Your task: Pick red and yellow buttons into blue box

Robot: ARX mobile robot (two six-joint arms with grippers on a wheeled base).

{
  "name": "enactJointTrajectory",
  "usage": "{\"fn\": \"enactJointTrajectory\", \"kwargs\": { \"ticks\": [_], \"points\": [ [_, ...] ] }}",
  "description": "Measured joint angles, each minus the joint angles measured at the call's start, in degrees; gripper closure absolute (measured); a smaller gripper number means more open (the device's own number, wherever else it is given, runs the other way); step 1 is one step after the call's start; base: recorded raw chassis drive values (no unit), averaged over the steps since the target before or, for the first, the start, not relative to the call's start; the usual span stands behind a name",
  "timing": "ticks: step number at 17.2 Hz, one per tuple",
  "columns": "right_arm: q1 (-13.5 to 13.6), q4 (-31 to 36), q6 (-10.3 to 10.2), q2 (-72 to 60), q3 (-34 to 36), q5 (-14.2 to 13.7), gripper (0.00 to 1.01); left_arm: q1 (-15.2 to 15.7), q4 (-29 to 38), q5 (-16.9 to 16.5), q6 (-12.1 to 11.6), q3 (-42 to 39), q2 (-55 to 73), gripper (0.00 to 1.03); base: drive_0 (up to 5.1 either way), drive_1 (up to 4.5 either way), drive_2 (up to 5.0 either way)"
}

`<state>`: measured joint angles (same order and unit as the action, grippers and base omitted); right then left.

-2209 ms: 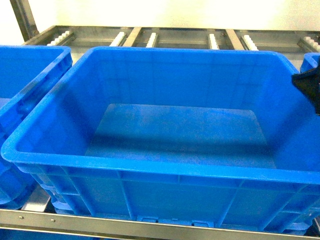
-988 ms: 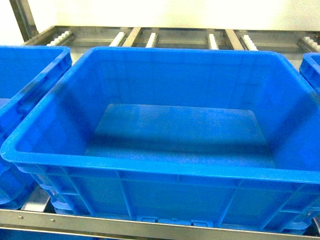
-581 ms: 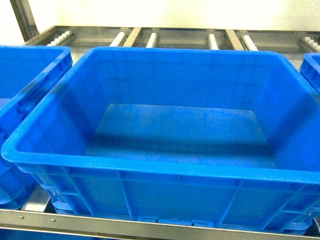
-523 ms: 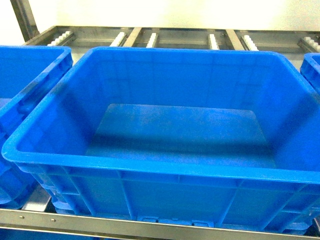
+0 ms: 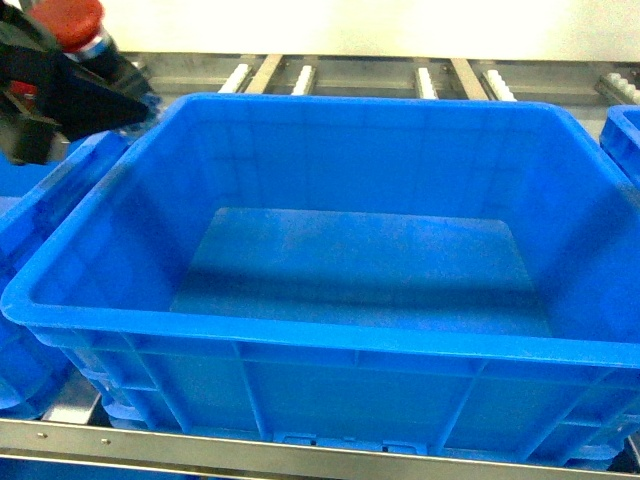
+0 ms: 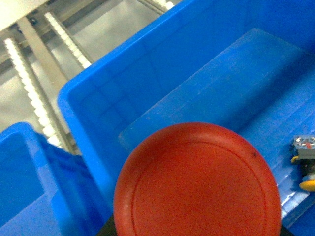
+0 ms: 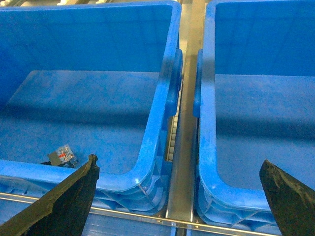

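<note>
My left tool [image 5: 75,75] grips the red button [image 5: 70,20] by the blue box [image 5: 300,330] corner, so I carry it over the middle, I think, then let go; my right tool [image 7: 179,196] hangs open.

My left gripper [image 5: 60,75] cut off at the head view's 10 o'clock corner, its jaws hidden behind the red button [image 6: 197,183] filling the wrist view, yellow button [image 6: 308,167] clipped at 3 o'clock, right fingertips [image 7: 91,164] only partly in frame.
</note>
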<state>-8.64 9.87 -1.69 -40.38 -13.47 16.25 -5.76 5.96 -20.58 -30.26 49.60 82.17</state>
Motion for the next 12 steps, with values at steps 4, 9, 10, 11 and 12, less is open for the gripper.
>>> {"fn": "enactJointTrajectory", "kwargs": {
  "ticks": [4, 9, 10, 11, 12],
  "points": [
    [0.0, 0.0, 0.0, 0.0, 0.0, 0.0, 0.03, -6.29, -5.07, 2.14, 3.65, 8.7, 11.52, 0.79, 0.0, 0.0, 0.0],
    [0.0, 0.0, 0.0, 0.0, 0.0, 0.0, 0.03, -7.93, -3.76, 5.9, 5.88, 11.45, 17.05, 0.79, 0.0, 0.0, 0.0],
    [0.0, 0.0, 0.0, 0.0, 0.0, 0.0, 0.03, -8.04, -3.85, 5.97, 6.1, 11.47, 18.12, 0.79, 0.0, 0.0, 0.0],
    [0.0, 0.0, 0.0, 0.0, 0.0, 0.0, 0.03, -8.02, -3.48, 6.49, 6.16, 11.47, 18.91, 0.79, 0.0, 0.0, 0.0],
    [0.0, 0.0, 0.0, 0.0, 0.0, 0.0, 0.03, -7.96, -3.32, 6.82, 6.29, 11.47, 19.56, 0.79, 0.0, 0.0, 0.0]
  ]
}}
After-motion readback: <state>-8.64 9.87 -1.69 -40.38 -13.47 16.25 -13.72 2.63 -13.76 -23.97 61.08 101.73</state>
